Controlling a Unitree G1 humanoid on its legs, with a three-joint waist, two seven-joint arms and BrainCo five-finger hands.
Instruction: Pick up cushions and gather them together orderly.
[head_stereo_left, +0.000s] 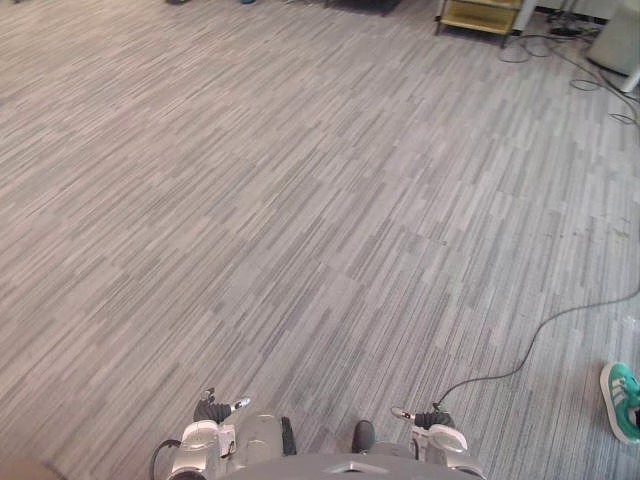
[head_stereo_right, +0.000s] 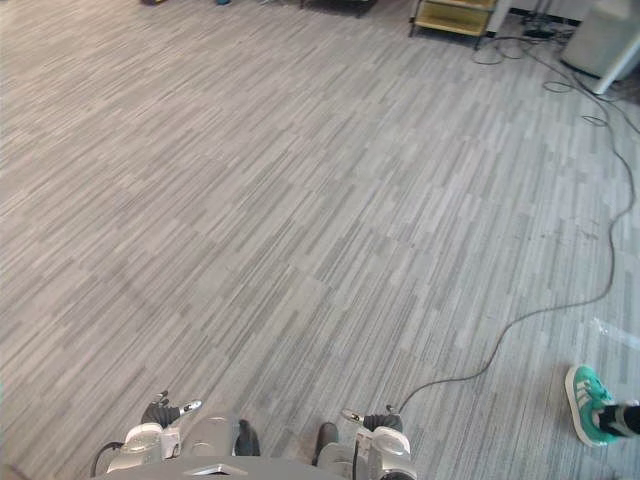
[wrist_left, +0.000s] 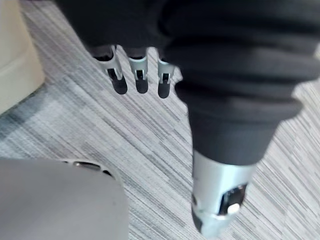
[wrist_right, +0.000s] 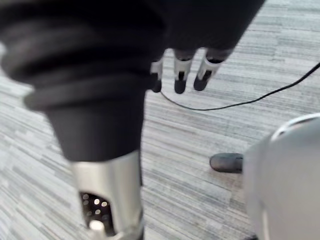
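My left hand (head_stereo_left: 214, 409) hangs low at my side above grey striped carpet (head_stereo_left: 300, 200). In its wrist view the fingers (wrist_left: 141, 76) and thumb (wrist_left: 218, 200) hang straight and hold nothing. A beige, rounded thing (wrist_left: 15, 55), perhaps a cushion, lies on the floor close beside that hand. My right hand (head_stereo_left: 428, 416) hangs on the other side. Its fingers (wrist_right: 181, 75) are also relaxed and empty over the carpet.
A low wooden cart (head_stereo_left: 480, 14) stands at the far back right, with cables (head_stereo_left: 590, 72) and a pale bin (head_stereo_left: 618, 40) beside it. A person's green shoe (head_stereo_left: 622, 400) is on the floor at my right. Wide open carpet stretches ahead.
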